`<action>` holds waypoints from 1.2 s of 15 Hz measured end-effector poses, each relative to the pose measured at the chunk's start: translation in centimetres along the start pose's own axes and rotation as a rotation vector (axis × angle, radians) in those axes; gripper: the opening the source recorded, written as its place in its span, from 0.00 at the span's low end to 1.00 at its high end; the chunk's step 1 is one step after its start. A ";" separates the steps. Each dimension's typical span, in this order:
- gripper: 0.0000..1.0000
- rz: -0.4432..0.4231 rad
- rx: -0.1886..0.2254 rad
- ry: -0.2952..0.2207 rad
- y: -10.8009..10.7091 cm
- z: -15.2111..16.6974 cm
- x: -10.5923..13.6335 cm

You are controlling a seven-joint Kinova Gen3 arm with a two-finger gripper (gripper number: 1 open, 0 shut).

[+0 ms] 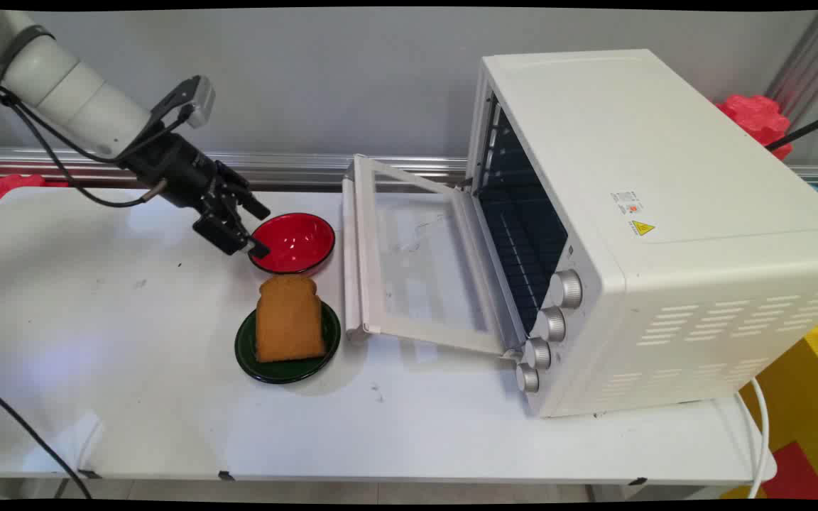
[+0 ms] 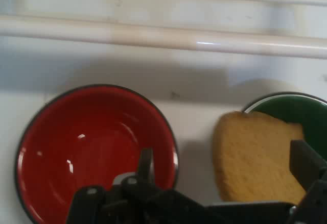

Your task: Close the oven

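So the black two-finger tool (image 1: pixel 258 228) hangs just off the left rim of a red bowl (image 1: pixel 292 242), tilted down toward it from the upper left, with black cables trailing off the white arm (image 1: pixel 61 89). Its fingers are spread wide apart and there's nothing between them. In the hand view one finger (image 2: pixel 146 165) sits over the inside of the red bowl (image 2: pixel 92 147) and the other one (image 2: pixel 306 164) is way over at the right edge, over the toast (image 2: pixel 255 157). The bowl looks empty and shiny inside, dark rim around it. Just in front of it on the worktop (image 1: pixel 96 355) there's a dark green plate (image 1: pixel 287 367) with a slice of browned toast (image 1: pixel 288 319) lying on it, the top of the slice sticking out past the plate rim toward the bowl. Bowl and plate sit close together but they don't actually touch. To the right of both is a white toaster oven (image 1: pixel 657 213) with its glass door (image 1: pixel 416 262) dropped all the way open, the door handle end landing just beside the bowl and plate. Four silver knobs (image 1: pixel 547 326) run down the oven's front corner, and the inside looks dark with rack slots showing.
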 end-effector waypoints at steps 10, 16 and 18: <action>1.00 -0.013 0.013 0.089 -2.9 1.8 -0.8; 0.00 0.010 0.004 0.118 -3.3 2.3 -0.9; 0.00 0.015 -0.001 0.124 -3.4 2.4 -1.0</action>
